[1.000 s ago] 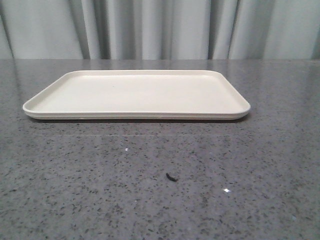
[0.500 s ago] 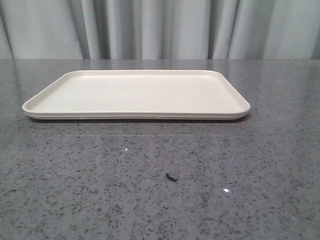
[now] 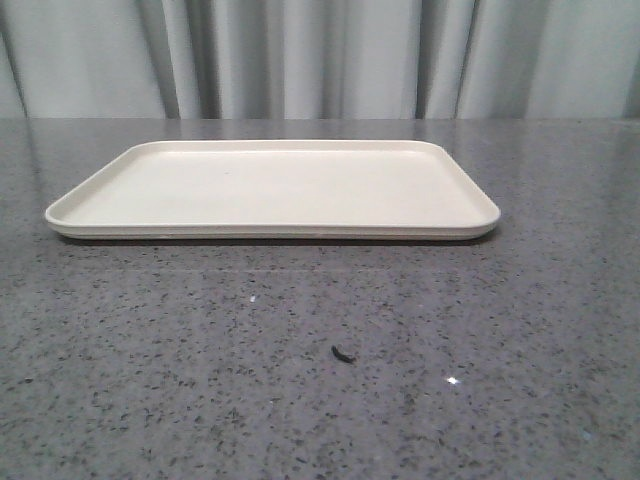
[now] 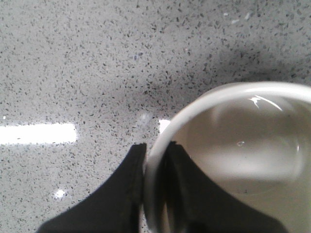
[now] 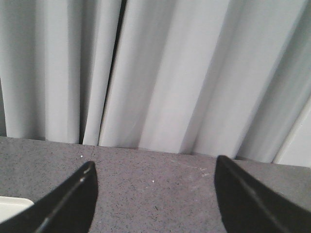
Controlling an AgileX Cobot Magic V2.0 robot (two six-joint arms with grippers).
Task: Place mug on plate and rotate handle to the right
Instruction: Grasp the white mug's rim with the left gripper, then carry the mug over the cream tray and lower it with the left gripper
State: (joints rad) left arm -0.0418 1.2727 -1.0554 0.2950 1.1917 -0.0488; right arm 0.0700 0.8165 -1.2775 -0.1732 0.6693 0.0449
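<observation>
- No brand, label or writing can be read in any view.
- The front view shows the cream plate (image 3: 272, 188) lying flat on the grey speckled table (image 3: 320, 380), with nothing on it, and a small dark fleck (image 3: 343, 354) on the table nearer the camera. Pale curtains (image 3: 320, 58) hang behind.
- Neither arm nor the mug appears in the front view.
- Only the left wrist view shows the mug (image 4: 243, 160): its rolled white rim and pale inside fill one corner, seen from above over the speckled table.
- The left gripper (image 4: 156, 194) has its jaws clenched on the mug's wall, one dark finger outside the rim and one inside.
- The handle and the face print are not visible; whether the mug rests on the table or is lifted is hard to tell.
- The right wrist view shows the right gripper (image 5: 155, 199) with jaws spread wide and nothing between them, facing the curtains, with a corner of the plate (image 5: 12, 206) at the edge.
- The front view matches the earlier frames: plate and fleck lie where they did.
</observation>
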